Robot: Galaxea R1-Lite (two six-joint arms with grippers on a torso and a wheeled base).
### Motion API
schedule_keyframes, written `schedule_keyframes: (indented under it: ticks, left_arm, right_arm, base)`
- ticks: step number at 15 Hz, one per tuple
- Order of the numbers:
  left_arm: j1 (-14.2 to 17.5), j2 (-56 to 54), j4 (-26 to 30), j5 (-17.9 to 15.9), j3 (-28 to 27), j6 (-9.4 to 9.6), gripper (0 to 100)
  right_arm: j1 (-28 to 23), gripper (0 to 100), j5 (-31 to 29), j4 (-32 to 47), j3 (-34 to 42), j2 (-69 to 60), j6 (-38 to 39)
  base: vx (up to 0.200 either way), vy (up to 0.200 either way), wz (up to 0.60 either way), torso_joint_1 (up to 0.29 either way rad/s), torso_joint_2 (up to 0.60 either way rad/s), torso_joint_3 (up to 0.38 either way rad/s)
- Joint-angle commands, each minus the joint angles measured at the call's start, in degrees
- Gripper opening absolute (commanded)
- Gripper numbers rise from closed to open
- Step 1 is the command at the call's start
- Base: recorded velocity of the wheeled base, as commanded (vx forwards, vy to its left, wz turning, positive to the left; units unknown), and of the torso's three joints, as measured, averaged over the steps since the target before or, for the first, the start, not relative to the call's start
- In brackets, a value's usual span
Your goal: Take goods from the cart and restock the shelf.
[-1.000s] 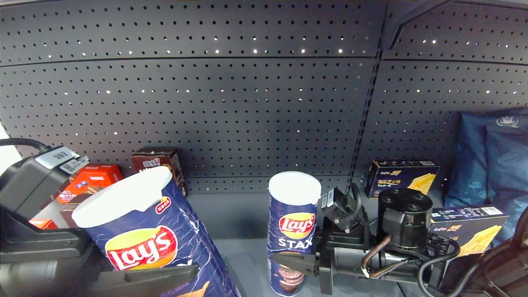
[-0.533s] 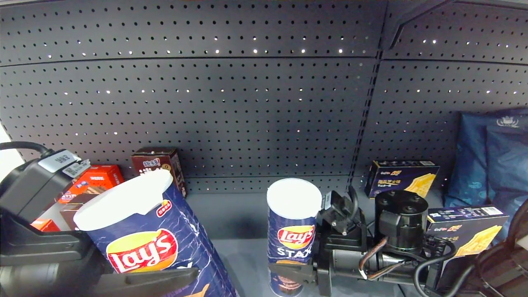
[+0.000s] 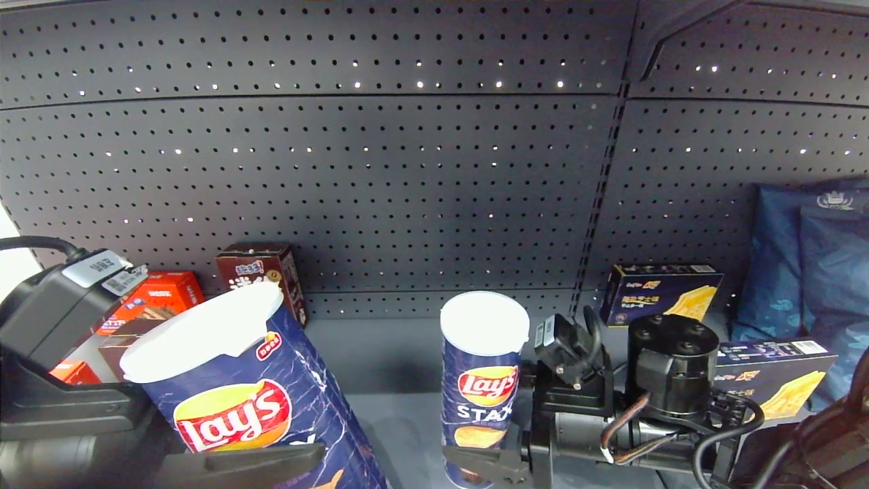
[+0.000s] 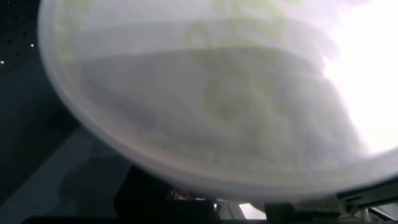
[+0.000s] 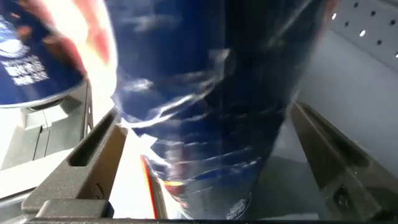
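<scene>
Shelf (image 3: 400, 356), upright can (image 3: 483, 380) within right tool (image 5: 211, 168)

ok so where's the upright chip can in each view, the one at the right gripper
head view: the upright can is at lower centre, before the perforated back panel.
right wrist view: its blue body is close up, between the fingers of the right gripper.
left wrist view: the pale lid there belongs to the tilted can, a different one.
shared landmark: the perforated back panel, behind the can in the head and right wrist views.
</scene>
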Motion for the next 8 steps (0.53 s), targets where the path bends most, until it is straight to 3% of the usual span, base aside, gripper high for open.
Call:
schedule_keyframes:
  ticks: [1,8]
  left_arm:
    - [-0.07,-0.01,-0.04,-0.01,0.08,-0.01,0]
    - [-0.07,-0.01,-0.04,-0.01,0.08,-0.01,0]
  right_arm:
    - [-0.42,100,0.09,-0.1,0.9,-2.65,0.01]
    - [-1.21,100,0.71,0.6,8.99,-14.43,0.01]
  base:
    - [0.0,0.0,0.0,0.0,0.0,0.0]
    - [0.0,0.0,0.0,0.0,0.0,0.0]
